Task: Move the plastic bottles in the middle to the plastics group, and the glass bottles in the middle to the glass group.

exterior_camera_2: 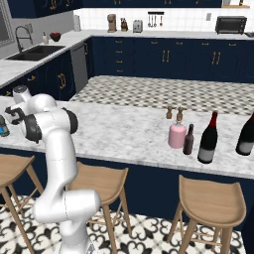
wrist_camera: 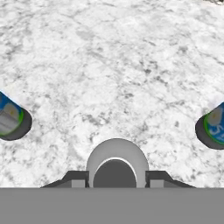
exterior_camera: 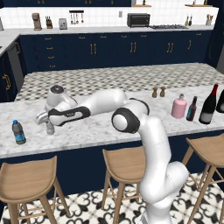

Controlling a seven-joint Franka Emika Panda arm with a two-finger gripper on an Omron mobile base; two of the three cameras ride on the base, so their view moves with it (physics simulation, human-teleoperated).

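On the marble counter [exterior_camera: 100, 131], left to right: two blue-labelled water bottles [wrist_camera: 13, 119] are flanking one clear white-capped bottle [exterior_camera: 50, 127], which is standing on the counter with the gripper [exterior_camera: 45, 119] fingers [wrist_camera: 76, 178] around it. Further right, one pink bottle [exterior_camera: 179, 106], one small brown bottle [exterior_camera: 191, 109] and two wine bottles [exterior_camera: 208, 106] are standing.

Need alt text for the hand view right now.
A clear bottle stands between the fingers, seen from above over the marble counter. Two blue-labelled bottles flank it, one at the left edge and one at the right edge.
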